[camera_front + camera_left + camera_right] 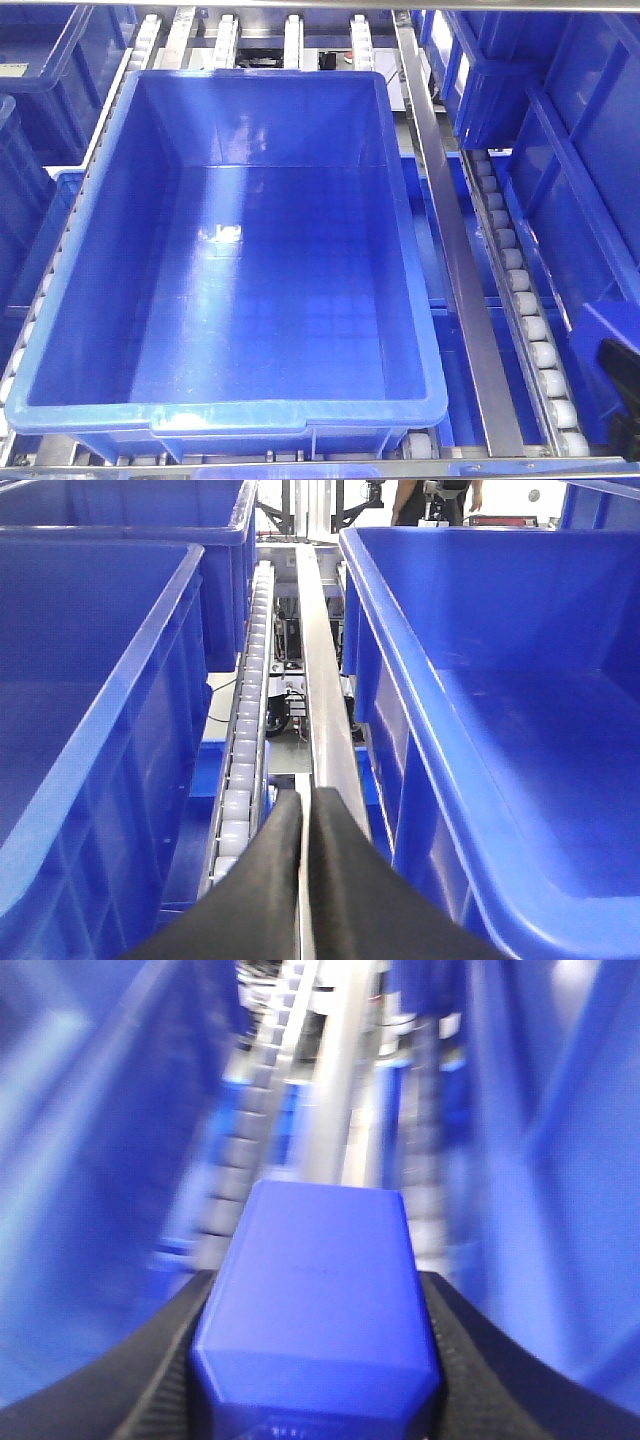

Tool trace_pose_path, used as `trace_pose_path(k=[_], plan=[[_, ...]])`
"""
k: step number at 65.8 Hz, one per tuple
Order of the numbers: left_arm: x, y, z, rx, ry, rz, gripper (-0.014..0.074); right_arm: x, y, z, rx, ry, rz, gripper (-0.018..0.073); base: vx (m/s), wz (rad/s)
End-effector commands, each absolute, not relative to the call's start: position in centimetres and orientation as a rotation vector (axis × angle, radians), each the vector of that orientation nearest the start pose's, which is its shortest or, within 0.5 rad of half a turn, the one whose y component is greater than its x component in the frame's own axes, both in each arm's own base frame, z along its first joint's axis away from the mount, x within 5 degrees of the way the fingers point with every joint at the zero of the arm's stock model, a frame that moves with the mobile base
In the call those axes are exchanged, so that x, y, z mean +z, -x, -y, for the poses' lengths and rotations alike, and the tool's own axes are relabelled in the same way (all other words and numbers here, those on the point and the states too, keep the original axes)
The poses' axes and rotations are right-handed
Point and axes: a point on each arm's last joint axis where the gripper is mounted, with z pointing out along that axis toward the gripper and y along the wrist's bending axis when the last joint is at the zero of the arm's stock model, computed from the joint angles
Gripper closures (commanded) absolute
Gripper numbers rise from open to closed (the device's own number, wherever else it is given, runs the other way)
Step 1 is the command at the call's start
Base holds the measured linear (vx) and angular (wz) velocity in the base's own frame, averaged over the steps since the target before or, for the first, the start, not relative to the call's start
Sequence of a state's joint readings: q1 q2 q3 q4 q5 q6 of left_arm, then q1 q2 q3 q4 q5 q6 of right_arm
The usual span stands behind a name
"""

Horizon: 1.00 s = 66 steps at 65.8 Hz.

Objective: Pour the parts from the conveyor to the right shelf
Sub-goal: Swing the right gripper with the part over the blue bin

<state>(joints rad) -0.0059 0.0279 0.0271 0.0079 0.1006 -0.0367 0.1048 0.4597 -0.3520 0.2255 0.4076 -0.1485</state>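
Beyond the racking, the left wrist view shows a brightly lit white back wall (510, 494) and a person in dark clothing (432, 498) standing at the far end, head cropped out. Grey upright metal posts (318, 508) rise there. Overhead light glares off glossy blue plastic.

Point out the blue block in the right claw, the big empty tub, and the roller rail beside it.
blue block (318, 1290): right wrist view, on its top face, between the claw's fingers.
empty tub (120, 180): front view, on its left inner wall.
roller rail (528, 305): front view, on a white roller right of the tub.
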Motion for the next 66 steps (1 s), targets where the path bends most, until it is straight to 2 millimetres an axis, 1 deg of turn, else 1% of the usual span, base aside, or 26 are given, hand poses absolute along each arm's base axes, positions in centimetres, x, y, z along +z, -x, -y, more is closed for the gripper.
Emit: trace_pose_path(k=[1,5,9,14,22,31,36,45,50,56,58,59,66], plan=[[20.6,-6.0,0.0,-0.038,0.033,-1.559,0.0603,28.0,-9.7,-2.4,0.302,0.075,-1.947,0.0565,0.00,0.00],[20.6,-6.0,0.0,-0.038,0.033,-1.559,0.0603,28.2,-9.5,-2.8,0.332,0.139,-1.953,0.0565,0.00,0.00],[20.6,-6.0,0.0,-0.038,0.033,-1.559,0.0603,28.7,-9.3,-3.3,0.334,0.247,-1.942,0.0564,0.00,0.00],[20.6,-6.0,0.0,-0.038,0.033,-1.559,0.0603,29.7,-9.0,-4.0,0.364,0.372,-1.894,0.0564,0.00,0.00],[20.6,-6.0,0.0,-0.038,0.033,-1.559,0.0603,31.5,-9.3,-4.9,0.483,0.411,-1.851,0.0564,0.00,0.00],[20.6,-6.0,0.0,-0.038,0.033,-1.559,0.0603,33.3,-11.2,-5.5,0.525,0.454,-1.885,0.0563,0.00,0.00],[20.6,-6.0,0.0,-0.038,0.033,-1.559,0.0603,34.3,-12.8,-5.7,0.527,0.476,-1.913,0.0563,0.00,0.00],[20.6,-6.0,0.0,-0.038,0.033,-1.559,0.0603,35.1,-15.3,-6.1,0.525,0.521,-1.949,0.0563,0.00,0.00],[20.6,-6.0,0.0,-0.038,0.033,-1.559,0.0603,35.1,-16.9,-6.7,0.548,0.544,-1.980,0.0563,0.00,0.00],[20.6,-6.0,0.0,-0.038,0.033,-1.559,0.0603,35.2,-18.2,-8.3,0.594,0.610,-1.993,0.0561,0.00,0.00],[20.6,-6.0,0.0,-0.038,0.033,-1.559,0.0603,35.1,-18.7,-9.2,0.612,0.640,-1.993,0.0562,0.00,0.00],[20.6,-6.0,0.0,-0.038,0.033,-1.559,0.0603,35.1,-18.8,-9.3,0.610,0.643,-1.991,0.0562,0.00,0.00],[20.6,-6.0,0.0,-0.038,0.033,-1.559,0.0603,34.6,-20.3,-11.9,0.597,0.688,-1.982,0.0562,0.00,0.00]])
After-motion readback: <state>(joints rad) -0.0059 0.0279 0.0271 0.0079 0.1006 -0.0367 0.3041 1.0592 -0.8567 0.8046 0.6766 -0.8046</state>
